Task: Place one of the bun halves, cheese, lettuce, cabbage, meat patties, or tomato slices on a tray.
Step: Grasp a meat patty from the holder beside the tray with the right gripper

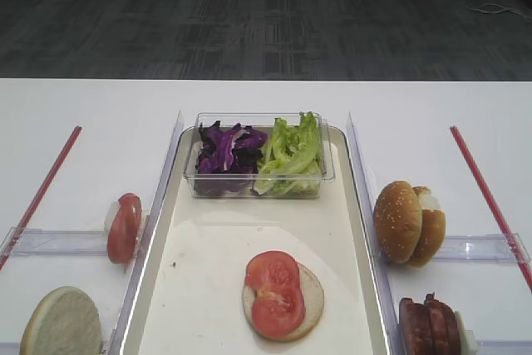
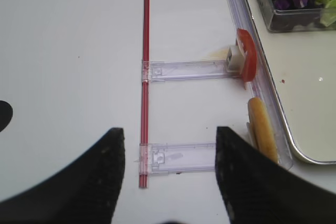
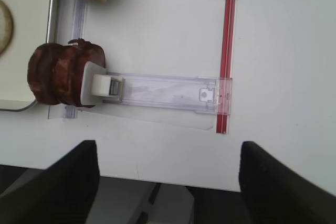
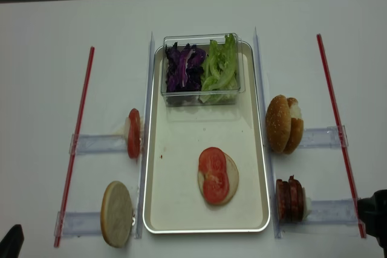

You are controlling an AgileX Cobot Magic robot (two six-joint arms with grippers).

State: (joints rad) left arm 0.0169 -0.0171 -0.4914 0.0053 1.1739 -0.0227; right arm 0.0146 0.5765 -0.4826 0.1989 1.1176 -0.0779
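Red tomato slices [image 1: 276,293] flat on bun half [image 1: 309,298], overlapping along tray [image 1: 216,247]; both jaws spread, empty.

Between the right jaws, which stand wide apart, lies bare table [image 3: 157,150]; nothing sits in the gap. Ahead of them a clear rail [image 3: 163,93] and a red strip [image 3: 227,61] cross the way, low and flat. Ahead and to the left of the jaws the patties [image 3: 65,74] stand on edge at the rail's end, with the tray [image 3: 51,19] rim just beyond.

Between the left jaws, also wide, a second clear rail [image 2: 178,157] lies; ahead stands a tomato slice [image 2: 247,59], and to the right a bun half [image 2: 261,132] leans by the tray.
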